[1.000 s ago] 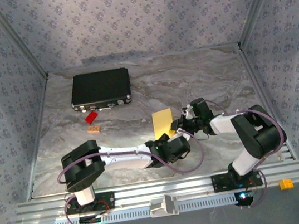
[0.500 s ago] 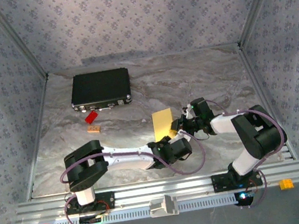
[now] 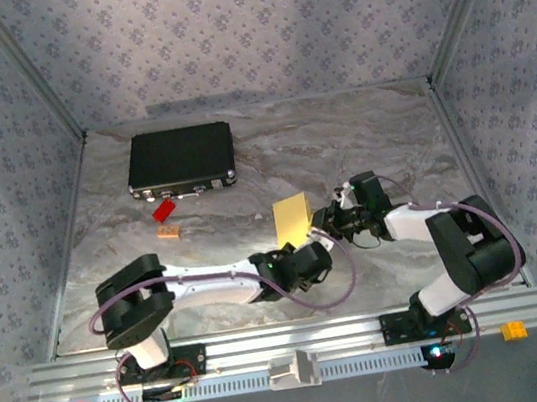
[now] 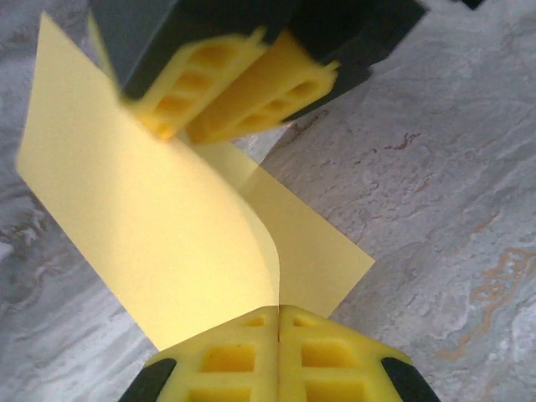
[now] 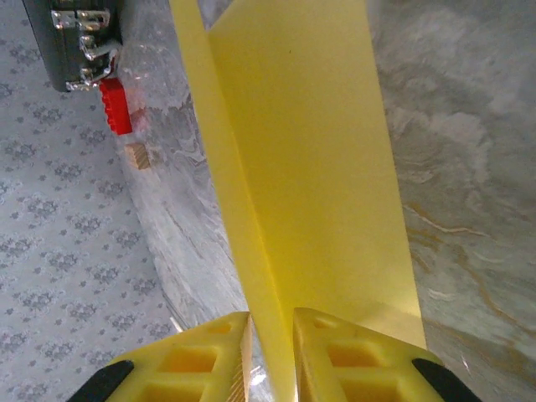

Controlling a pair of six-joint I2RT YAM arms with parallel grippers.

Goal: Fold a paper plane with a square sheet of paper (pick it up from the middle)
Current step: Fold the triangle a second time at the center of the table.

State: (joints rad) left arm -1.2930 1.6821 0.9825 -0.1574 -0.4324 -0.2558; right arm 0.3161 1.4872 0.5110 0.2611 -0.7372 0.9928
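The grey marbled desk [image 3: 360, 137] is carrying a black rectangular case [image 3: 180, 159], which is lying flat in the upper left of the top view, near the back wall. Just below the case's front edge a small red brick [image 3: 163, 211] is lying on the desk, and a small tan block [image 3: 169, 232] is sitting slightly below it, apart from both.

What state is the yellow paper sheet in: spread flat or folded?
Folded over: the yellow paper sheet curls onto a second layer underneath, not lying flat.
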